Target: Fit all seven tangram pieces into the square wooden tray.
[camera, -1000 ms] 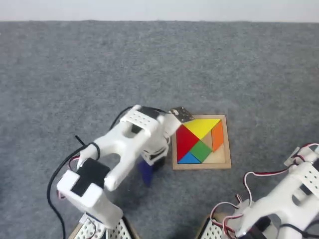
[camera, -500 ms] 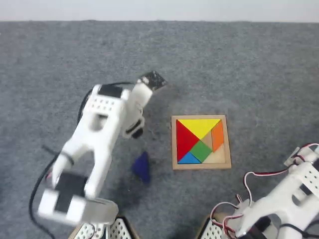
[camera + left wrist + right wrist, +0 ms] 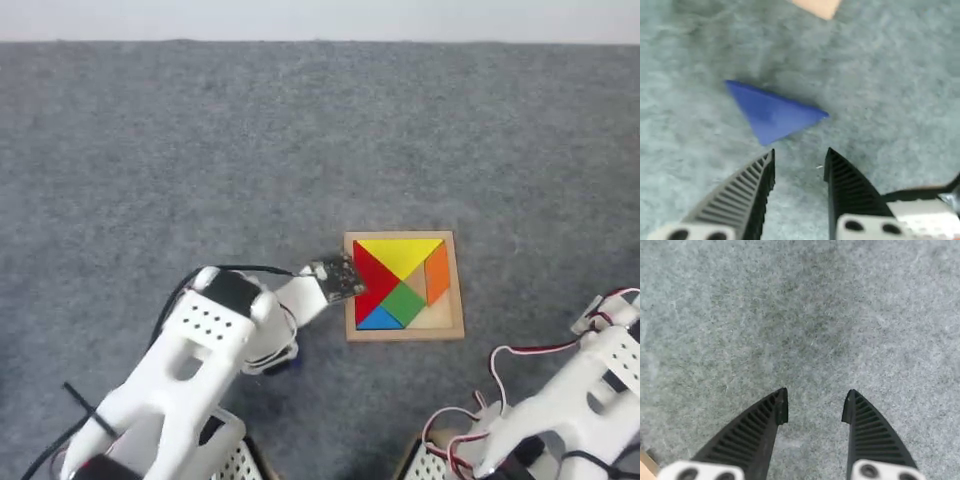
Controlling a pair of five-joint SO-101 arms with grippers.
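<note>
The square wooden tray point(image 3: 452, 327) lies right of centre on the grey carpet. It holds a yellow triangle point(image 3: 401, 253), a red triangle point(image 3: 369, 281), a green square point(image 3: 404, 299), an orange piece point(image 3: 436, 272) and a small light blue triangle point(image 3: 379, 319). A dark blue triangle point(image 3: 772, 112) lies flat on the carpet just ahead of my left gripper point(image 3: 800, 155), which is open and not touching it. The left arm point(image 3: 215, 335) covers that piece in the high view, its wrist beside the tray's left edge. My right gripper point(image 3: 815, 401) is open over bare carpet.
The right arm point(image 3: 565, 395) sits folded at the front right corner. A corner of the tray point(image 3: 819, 6) shows beyond the dark blue triangle. Open carpet stretches across the back and left of the table.
The left arm swung away to the left, uncovering the dark blue triangle, then came back a little higher over it beside the tray. The right arm stayed still.
</note>
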